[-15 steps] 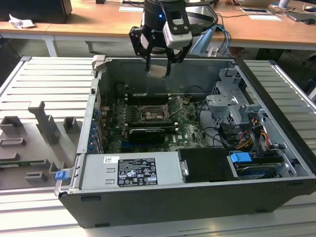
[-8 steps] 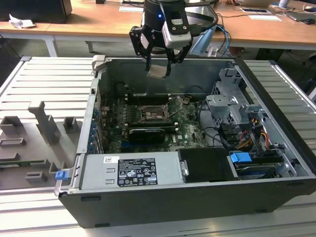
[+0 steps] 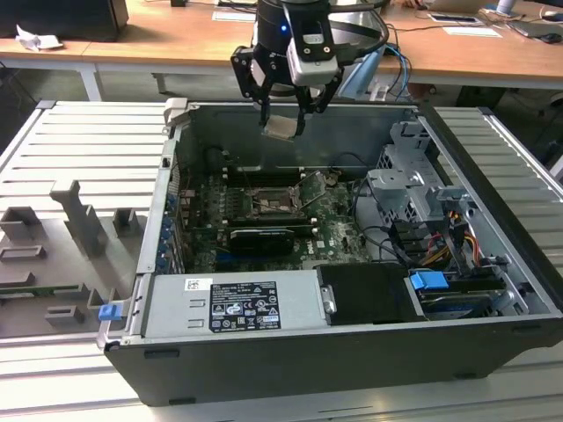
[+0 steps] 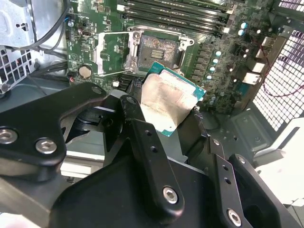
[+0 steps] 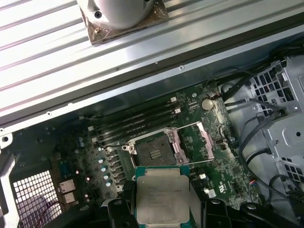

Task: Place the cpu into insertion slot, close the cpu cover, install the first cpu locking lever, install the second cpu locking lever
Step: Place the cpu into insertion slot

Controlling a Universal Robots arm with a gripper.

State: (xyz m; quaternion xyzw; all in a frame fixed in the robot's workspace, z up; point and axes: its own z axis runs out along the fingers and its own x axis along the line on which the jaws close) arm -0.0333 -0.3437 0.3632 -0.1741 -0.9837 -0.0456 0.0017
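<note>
The insertion slot (image 3: 268, 200) lies uncovered on the motherboard (image 3: 207, 227) inside the computer case (image 3: 264, 374). Well above the slot, the jaws are closed on the edges of the cpu (image 3: 280, 128), holding it clear of the board. Just beside the slot, the cpu cover (image 3: 313, 186) stands raised. The chip looks slightly tilted in the grip. If it comes down askew or off-centre it could bend the slot's pins or catch the cover.
</note>
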